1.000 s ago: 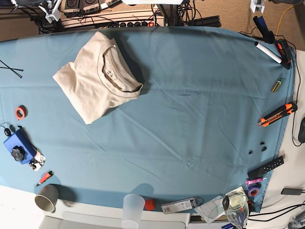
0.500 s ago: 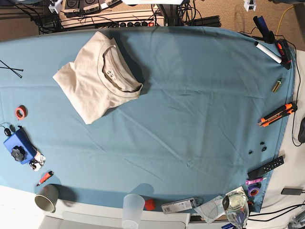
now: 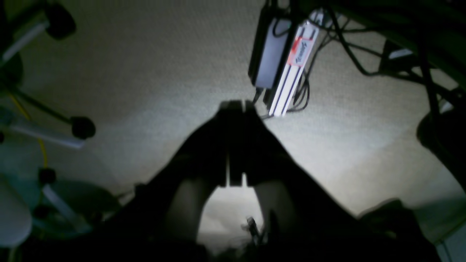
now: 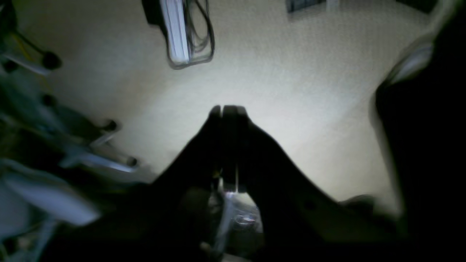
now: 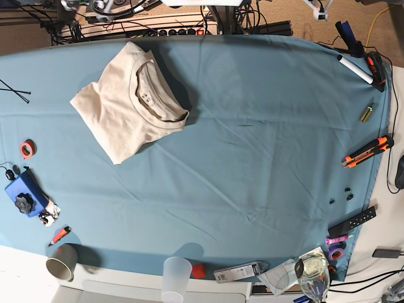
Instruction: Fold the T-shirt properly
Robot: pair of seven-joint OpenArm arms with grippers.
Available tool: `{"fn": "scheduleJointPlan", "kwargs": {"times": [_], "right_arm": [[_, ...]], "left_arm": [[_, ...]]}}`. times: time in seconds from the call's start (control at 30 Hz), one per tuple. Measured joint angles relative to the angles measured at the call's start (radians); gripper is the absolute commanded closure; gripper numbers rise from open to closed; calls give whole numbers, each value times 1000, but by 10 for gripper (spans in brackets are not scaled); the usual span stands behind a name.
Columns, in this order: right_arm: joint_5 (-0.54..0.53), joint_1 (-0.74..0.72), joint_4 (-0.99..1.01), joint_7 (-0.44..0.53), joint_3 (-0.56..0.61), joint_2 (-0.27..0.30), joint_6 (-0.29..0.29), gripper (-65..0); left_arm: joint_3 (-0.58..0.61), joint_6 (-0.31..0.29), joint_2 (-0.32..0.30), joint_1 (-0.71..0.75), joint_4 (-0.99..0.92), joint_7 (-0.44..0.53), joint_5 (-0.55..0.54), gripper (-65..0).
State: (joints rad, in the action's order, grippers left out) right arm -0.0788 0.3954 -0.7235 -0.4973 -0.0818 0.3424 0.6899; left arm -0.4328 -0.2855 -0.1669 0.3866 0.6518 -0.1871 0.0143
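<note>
You're looking at a plain beige T-shirt (image 5: 129, 101) on a solid blue table cloth (image 5: 252, 158) — no pattern on either. At the edges: an orange-and-black utility knife (image 5: 367, 151), a red tape ring (image 5: 26, 149), a royal-blue box (image 5: 25, 192) — and a grey cup (image 5: 61, 261).

The base view looks straight down on the blue-clothed desk (image 5: 252, 158); both wrist views face pale carpeted floor (image 3: 145, 72), off the desk.

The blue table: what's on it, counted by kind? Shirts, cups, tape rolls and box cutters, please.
Shirts: 1, the folded T-shirt
Cups: 2, a paper cup and a clear plastic cup
Tape rolls: 2, the red tape roll and a purple one
Box cutters: 1, the orange box cutter
Total: 6
</note>
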Motion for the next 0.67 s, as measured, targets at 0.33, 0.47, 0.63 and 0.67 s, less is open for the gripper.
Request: {"fn": "scheduleJointPlan", "kwargs": {"times": [0.33,0.47,0.63,0.67], "right_arm": [[105,-35,5,302,320,3,-402,0],[105,-42,5,309,391,1,-417,0],[104,-69,4,312,431,4,-422,0],[104,-71,4,312,431,5,-422,0]], "left_arm": [[0,56,62,-39,-142,215,73,0],[-1,58,82,-43,-115,216,72,0],[0,57,103,-43,-96,215,72,0],[-1,57,104,-43,-95,215,72,0]]}}
